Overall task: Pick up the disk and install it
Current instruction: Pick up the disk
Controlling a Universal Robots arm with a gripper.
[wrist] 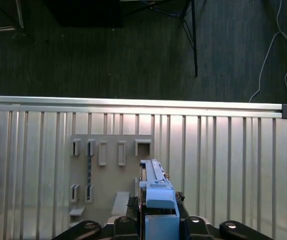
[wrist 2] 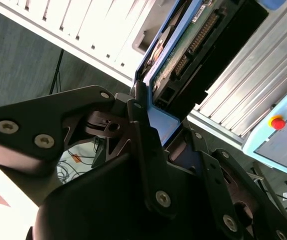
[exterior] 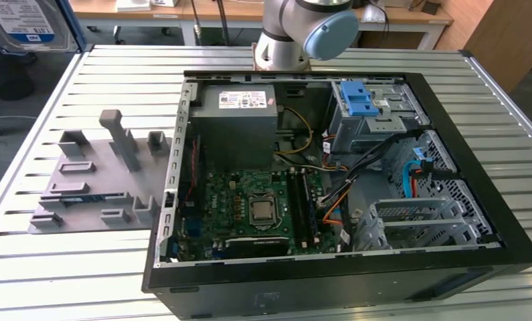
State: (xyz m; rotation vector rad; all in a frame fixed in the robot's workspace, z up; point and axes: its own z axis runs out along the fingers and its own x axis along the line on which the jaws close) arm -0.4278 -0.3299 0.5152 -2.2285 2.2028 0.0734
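the pincer (wrist 2: pixel 163 114) is clamped on the disk (wrist 2: pixel 183 50). in the second wrist view its black fingers (wrist 2: pixel 144 150) press the blue frame from both sides, and the disk's green board and connector row face the camera. in the first wrist view the disk (wrist: pixel 153 177) stands edge-on in the pincer (wrist: pixel 153 202), with the blue frame nearest the camera. it hangs in the air and touches nothing but the pincer. below it lies the slatted metal worktop (wrist: pixel 223 165), carrying a grey slotted fixture (wrist: pixel 108 190).

in the exterior view the disk (exterior: pixel 29 27) shows at eleven o'clock, close to the camera. its white-and-blue label faces out inside the blue frame, well apart from the case (exterior: pixel 337 287). on the worktop (exterior: pixel 87 267) the fixture (exterior: pixel 87 194) sits just beside the open case, at its nine o'clock. inside the case a green board (exterior: pixel 247 207) lies toward seven o'clock. a grey box (exterior: pixel 239 120) with a white sticker sits at eleven o'clock, and a metal cage with a blue latch (exterior: pixel 366 103) at one o'clock. the arm (exterior: pixel 302 33) rises at twelve o'clock, behind the case.
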